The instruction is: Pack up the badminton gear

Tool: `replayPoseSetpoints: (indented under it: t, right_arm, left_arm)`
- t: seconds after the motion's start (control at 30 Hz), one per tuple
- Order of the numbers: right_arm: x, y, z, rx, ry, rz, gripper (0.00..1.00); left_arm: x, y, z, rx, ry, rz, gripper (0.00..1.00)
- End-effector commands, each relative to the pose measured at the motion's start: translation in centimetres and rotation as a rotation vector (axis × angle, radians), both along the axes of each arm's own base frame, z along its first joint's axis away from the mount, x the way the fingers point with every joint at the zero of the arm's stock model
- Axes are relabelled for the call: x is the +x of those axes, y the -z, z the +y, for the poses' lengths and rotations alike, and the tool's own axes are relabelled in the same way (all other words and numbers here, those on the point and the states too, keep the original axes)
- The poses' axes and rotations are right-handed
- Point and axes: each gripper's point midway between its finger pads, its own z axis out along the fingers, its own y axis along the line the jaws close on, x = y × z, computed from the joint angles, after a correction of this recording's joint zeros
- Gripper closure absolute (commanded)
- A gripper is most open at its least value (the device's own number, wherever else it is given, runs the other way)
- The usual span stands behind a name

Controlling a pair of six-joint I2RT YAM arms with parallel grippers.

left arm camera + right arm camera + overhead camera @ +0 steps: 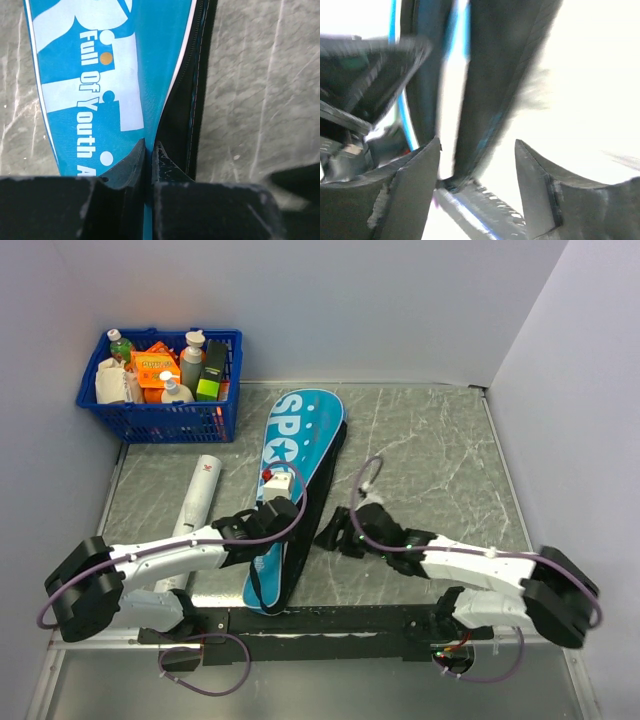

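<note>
The teal cover (297,435), shaped like a racket and lettered in white, is laid flat on the grey marbled table (430,460). Its broad end is turned toward the back wall and its narrow end toward the arm bases. A black zip strip (326,475) is seen running down its right side, parted from the teal face along part of its length.

The left pincer (284,512) is placed over the middle of the cover. In the left wrist view its 2 fingers (127,167) are pressed almost together, and the piped edge of the teal face is clenched in the thin slit between them.

The right pincer (334,535) is held just to the right of the cover, beside the zip strip. The right wrist view is blurred and washed out, yet its 2 fingers (412,185) are plainly spread wide, so it is released. A dark flap of the cover is seen standing in the gap; whether either finger is touched by it cannot be told.

The white tube (197,502) is laid on the table to the left of the cover, roughly parallel to it, with its near end crossed by the left arm. 1 blue basket (165,422) of bottles and boxes is set near the back left corner.
</note>
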Motion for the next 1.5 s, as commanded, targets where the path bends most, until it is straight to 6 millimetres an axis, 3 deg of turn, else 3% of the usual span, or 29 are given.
replayPoseSetpoints:
  t: [0.0, 0.13, 0.2, 0.23, 0.27, 0.3, 0.33, 0.4, 0.47, 0.5, 0.53, 0.57, 0.6, 0.63, 0.67, 0.7, 0.73, 0.77, 0.8, 0.87, 0.9, 0.97, 1.0, 1.13, 1.2, 1.23, 1.27, 1.43, 1.47]
  right_arm:
    - [4.1, -0.5, -8.9, -0.294, 0.237, -0.108, 0.29]
    - [7.2, -2.4, -11.4, -0.306, 0.262, -0.134, 0.28]
    - [8.7, -3.9, -11.6, -0.321, 0.256, -0.164, 0.28]
    - [9.6, -4.3, -12.0, -0.326, 0.269, -0.169, 0.28]
    - [10.1, -3.9, -11.8, -0.339, 0.259, -0.151, 0.28]
    - [11.1, -4.9, -11.6, -0.330, 0.255, -0.169, 0.28]
    - [12.1, -4.5, -11.9, -0.338, 0.265, -0.154, 0.28]
    - [13.8, -5.8, -11.3, -0.302, 0.251, -0.175, 0.28]
    - [15.9, -5.3, -11.6, -0.308, 0.261, -0.161, 0.28]
    - [17.1, -7.0, -10.4, -0.261, 0.230, -0.184, 0.28]
    - [18.1, -6.0, -10.0, -0.264, 0.213, -0.157, 0.29]
    - [19.1, -6.3, -9.8, -0.258, 0.202, -0.169, 0.30]
    - [20.9, -8.1, -9.1, -0.237, 0.202, -0.206, 0.31]
    - [22.0, -6.7, -8.8, -0.254, 0.193, -0.174, 0.31]
    - [23.9, -8.5, -8.4, -0.245, 0.198, -0.219, 0.32]
    - [24.9, -8.4, -8.4, -0.259, 0.203, -0.216, 0.32]
    - [26.0, -6.7, -8.2, -0.283, 0.201, -0.183, 0.32]
    - [27.9, -7.9, -8.3, -0.276, 0.218, -0.207, 0.33]
    - [28.5, -5.8, -8.3, -0.302, 0.212, -0.154, 0.33]
    - [30.7, -6.1, -8.8, -0.302, 0.237, -0.163, 0.33]
    - [31.4, -4.7, -9.0, -0.315, 0.245, -0.141, 0.33]
    - [33.0, -4.7, -9.2, -0.305, 0.264, -0.151, 0.33]
    - [33.8, -3.7, -10.0, -0.308, 0.279, -0.136, 0.33]
    - [36.6, -3.8, -10.1, -0.196, 0.277, -0.159, 0.32]
    - [37.6, -2.3, -10.6, -0.150, 0.270, -0.125, 0.32]
    - [38.1, -2.9, -10.1, -0.104, 0.253, -0.125, 0.32]
    - [38.4, -1.6, -10.2, -0.096, 0.251, -0.100, 0.32]
    - [39.8, -1.0, -10.0, -0.032, 0.242, -0.093, 0.31]
    - [39.8, 0.0, -9.8, -0.025, 0.229, -0.066, 0.31]
  left_arm:
    - [0.0, -0.6, -0.6, -0.028, 0.048, -0.047, 0.89]
    - [-1.2, 0.7, -2.8, -0.039, 0.171, -0.017, 0.72]
    - [-2.3, 1.1, -4.5, -0.059, 0.252, 0.005, 0.64]
    - [-2.7, 1.3, -4.9, -0.063, 0.276, 0.016, 0.55]
    - [-3.0, 1.0, -6.0, -0.092, 0.305, 0.009, 0.50]
    - [-3.6, 0.9, -6.6, -0.115, 0.340, 0.020, 0.36]
    - [-4.0, 0.7, -7.1, -0.131, 0.365, 0.021, 0.04]
    - [-4.9, -0.6, -8.0, -0.184, 0.408, 0.006, 0.04]
    - [-5.7, -2.1, -8.5, -0.234, 0.424, -0.016, 0.04]
    - [-5.8, -2.3, -8.4, -0.248, 0.420, -0.022, 0.04]
    - [-5.7, -2.5, -8.1, -0.251, 0.403, -0.030, 0.04]
    - [-5.7, -3.0, -7.9, -0.267, 0.385, -0.037, 0.04]
    - [-5.6, -2.8, -7.6, -0.265, 0.367, -0.037, 0.04]
    - [-5.4, -2.7, -7.1, -0.257, 0.339, -0.038, 0.04]
    - [-5.3, -3.0, -6.9, -0.261, 0.333, -0.044, 0.04]
    - [-5.3, -2.9, -6.7, -0.259, 0.327, -0.043, 0.04]
    - [-5.1, -2.7, -6.2, -0.246, 0.299, -0.043, 0.04]
    - [-5.1, -2.6, -6.0, -0.243, 0.292, -0.040, 0.04]
    - [-5.1, -2.5, -5.7, -0.236, 0.283, -0.041, 0.03]
    - [-5.0, -2.4, -5.1, -0.228, 0.259, -0.040, 0.04]
    - [-5.1, -2.3, -4.9, -0.227, 0.254, -0.038, 0.04]
    - [-5.0, -2.3, -4.6, -0.228, 0.244, -0.043, 0.04]
    - [-5.0, -2.4, -4.5, -0.229, 0.241, -0.046, 0.04]
    - [-4.9, -2.4, -4.3, -0.220, 0.241, -0.056, 0.04]
    - [-4.9, -2.4, -4.2, -0.218, 0.239, -0.060, 0.04]
    - [-4.9, -2.4, -4.1, -0.219, 0.238, -0.062, 0.04]
    - [-4.9, -2.4, -3.9, -0.219, 0.233, -0.065, 0.04]
    - [-4.8, -3.0, -3.5, -0.241, 0.223, -0.090, 0.03]
    - [-4.8, -3.1, -3.4, -0.242, 0.220, -0.092, 0.04]
